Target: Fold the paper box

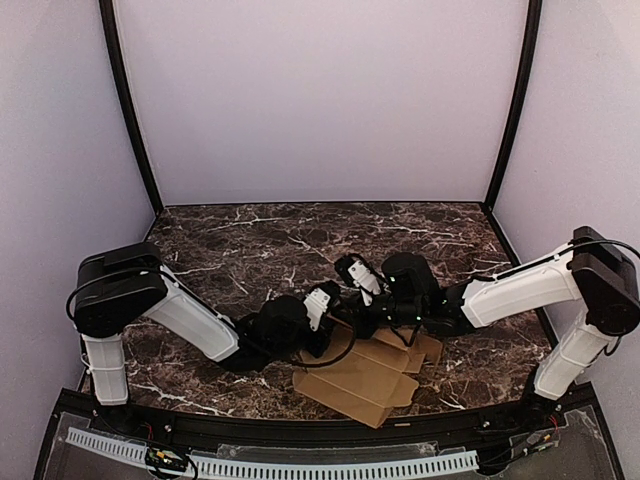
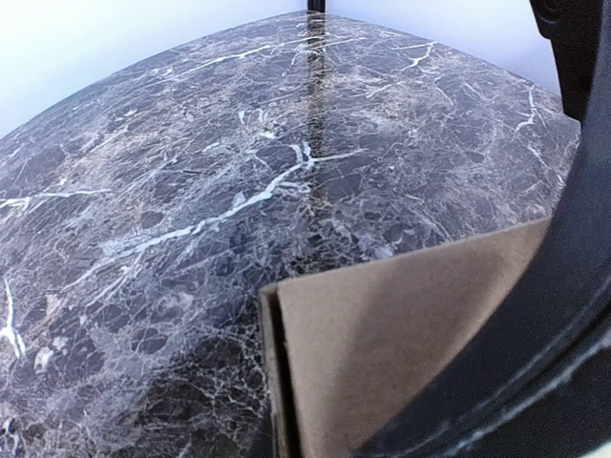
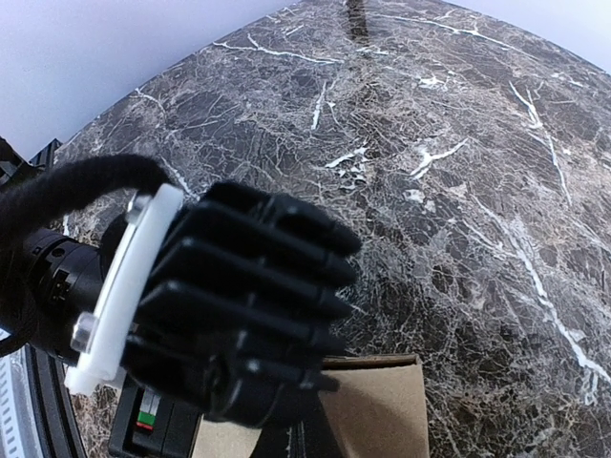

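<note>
The box [image 1: 365, 385] lies close to the table's near edge, a little right of its middle, flat or nearly so, with flaps sticking out at its right end. My two grippers meet over its far left part. The left gripper [image 1: 330, 332] comes in low from the left edge and the right gripper [image 1: 368, 318] from the right edge, the two just beside each other. From above, both sets of fingers are lost, black against black, and neither wrist camera shows its own tips plainly. So I cannot tell whether either is pinching cardboard, though both are closed or nearly so. The left wrist view shows a brown panel with a doubled edge. The right wrist view is partly filled by the left arm's ribbed housing [image 3: 239, 305], with a cardboard corner below. Beyond lies bare table [image 1: 260, 240] up to the far edge.

I judge I'm raising a panel along a crease. I'd pin the base flat with one gripper, lift slowly along the score with the other, and mind the wrists don't knock together.
</note>
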`<action>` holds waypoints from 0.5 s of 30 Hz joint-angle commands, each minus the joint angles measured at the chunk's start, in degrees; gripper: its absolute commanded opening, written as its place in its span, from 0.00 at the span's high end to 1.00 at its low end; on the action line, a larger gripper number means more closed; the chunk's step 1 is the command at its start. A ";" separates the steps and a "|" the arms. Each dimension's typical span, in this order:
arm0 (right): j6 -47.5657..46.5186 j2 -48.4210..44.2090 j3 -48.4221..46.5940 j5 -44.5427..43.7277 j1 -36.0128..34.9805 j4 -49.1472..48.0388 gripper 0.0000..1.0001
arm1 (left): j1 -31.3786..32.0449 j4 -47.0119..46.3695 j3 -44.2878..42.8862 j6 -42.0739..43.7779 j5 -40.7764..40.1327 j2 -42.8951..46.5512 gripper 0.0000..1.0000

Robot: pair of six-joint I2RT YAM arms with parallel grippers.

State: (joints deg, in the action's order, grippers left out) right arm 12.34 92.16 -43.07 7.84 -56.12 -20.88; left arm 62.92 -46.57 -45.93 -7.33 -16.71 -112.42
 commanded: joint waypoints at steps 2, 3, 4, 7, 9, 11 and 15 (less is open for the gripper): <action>1.48 -0.18 1.53 -0.12 -0.45 1.47 1.00 | -0.07 0.90 -1.80 -0.49 -4.70 -0.52 0.99; 1.65 -0.36 1.62 -0.43 -0.62 1.51 1.00 | -0.03 1.06 -1.97 -0.49 -5.03 -0.52 0.99; 1.81 -0.46 1.71 -0.70 -0.71 1.42 1.00 | 0.04 1.13 -2.10 -0.49 -5.34 -0.52 0.99; 2.05 -1.02 1.92 -1.75 -0.92 1.69 1.00 | 0.05 1.09 -2.28 -0.38 -5.14 -0.52 0.99; 2.16 -1.77 1.94 -2.86 -0.91 2.31 1.00 | 0.14 1.17 -2.38 -0.24 -4.64 -0.42 0.99; 2.18 -3.30 1.77 -4.80 -0.92 3.50 0.95 | 0.19 1.25 -2.34 0.00 -3.96 -0.32 0.99; 1.66 -7.59 1.52 -9.40 -0.84 6.46 0.80 | 0.32 2.18 -1.87 1.03 -2.67 0.31 0.99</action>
State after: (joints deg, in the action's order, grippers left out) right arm 13.93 88.53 -42.30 3.88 -56.71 -18.74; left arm 62.96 -46.15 -47.62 -7.81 -19.49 -112.55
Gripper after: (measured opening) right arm 0.150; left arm 0.030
